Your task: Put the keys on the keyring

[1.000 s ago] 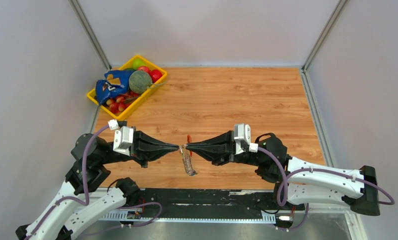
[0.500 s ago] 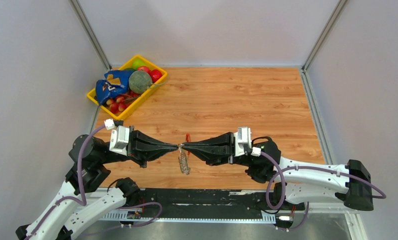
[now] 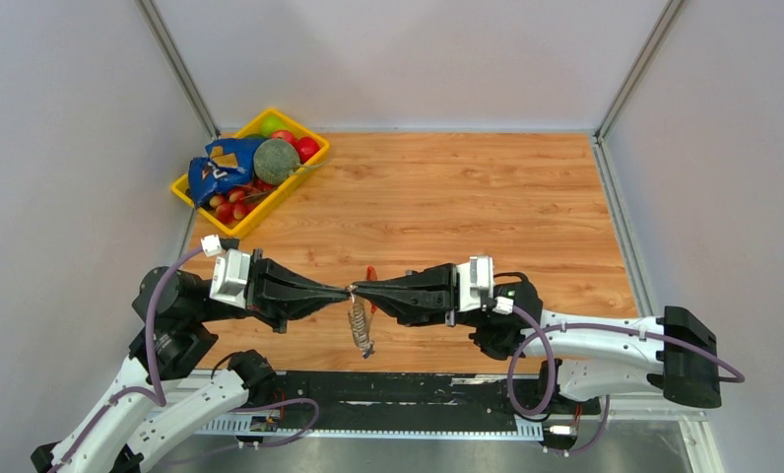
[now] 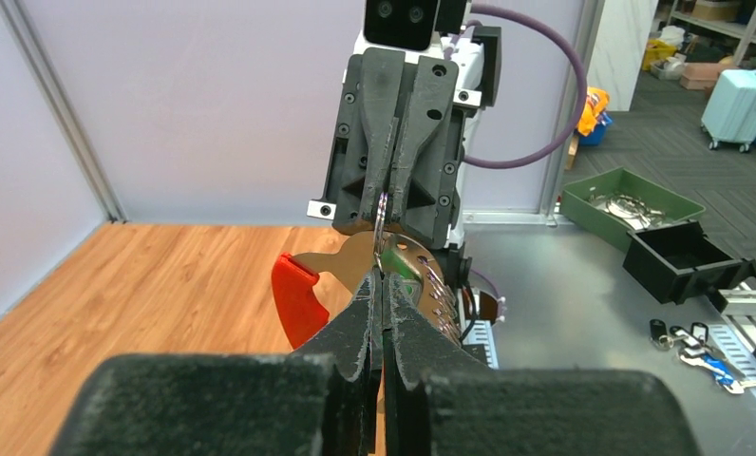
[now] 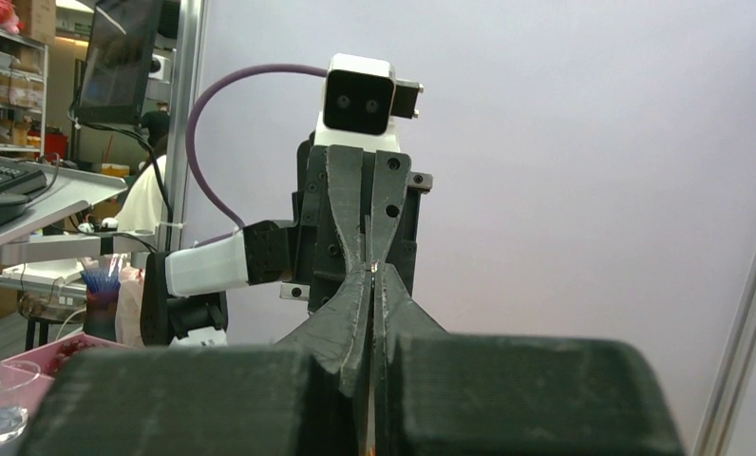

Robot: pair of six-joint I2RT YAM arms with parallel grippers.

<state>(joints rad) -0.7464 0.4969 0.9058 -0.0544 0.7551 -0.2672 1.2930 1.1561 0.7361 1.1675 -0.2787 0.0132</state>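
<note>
While both arms reach inward over the near part of the wooden table (image 3: 467, 197), the left gripper (image 3: 346, 292) and the right gripper (image 3: 359, 290) meet tip to tip, nearly touching, roughly midway across the table's width. Each has its 2 fingers pressed tight together. The left wrist view shows a thin wire loop running straight from one pair of tips to the other, so both grippers are clamped on the keyring (image 3: 359, 323).

From the overhead camera the keyring hangs below the meeting point. Its silvery coil dangles toward the near edge, and its red curved piece (image 3: 371, 276) shows just behind the tips. The lower end of the coil hangs well clear of the wood.

Seen from the left wrist, the red piece sits to the left of the closed fingers, joined to a flat silvery metal plate (image 4: 399, 258) with holes just behind them. Whether that plate is 1 of the keys, or whether any key is already threaded on, is too small and crowded to tell. The right wrist view shows only the 2 sets of closed fingers facing each other, with a glint of metal where they meet.

At the far left corner of the table stands a yellow basket (image 3: 282, 191) holding small red fruits, a green-grey melon and a blue bag, well apart from the grippers.
</note>
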